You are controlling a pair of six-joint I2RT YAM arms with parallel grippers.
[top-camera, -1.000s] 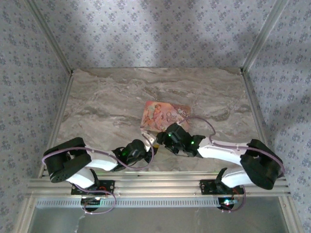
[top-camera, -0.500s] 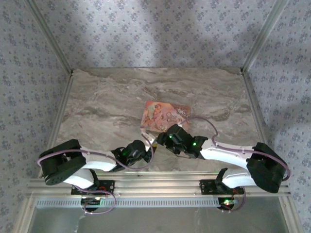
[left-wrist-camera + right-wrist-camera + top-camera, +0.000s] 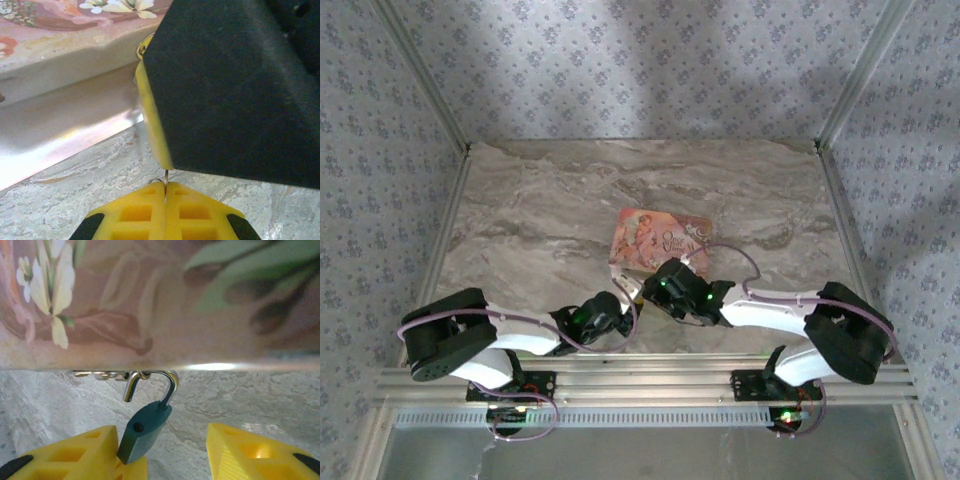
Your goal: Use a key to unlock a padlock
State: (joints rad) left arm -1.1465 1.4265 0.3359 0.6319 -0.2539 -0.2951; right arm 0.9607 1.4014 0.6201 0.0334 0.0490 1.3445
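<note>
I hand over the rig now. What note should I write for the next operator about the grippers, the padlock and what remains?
Left gripper: shut on a thin metal piece. I cannot tell whether it is the key.
Right gripper: open. The padlock stands between its fingers, leaning on one, not clamped.
Padlock: just below the edge of the pink box. One end of its shackle is free of the body, so it looks unlocked.
Left to do: confirm that the shackle is free, then release the metal piece.

A lab test cell, I'd say: aluminium frame [image 3: 851, 72], wallpapered panels [image 3: 640, 70] (floral, oddly homely) boxing in a marble-look table [image 3: 550, 200], robot arms [image 3: 770, 310] bolted to its rail [image 3: 650, 379].
</note>
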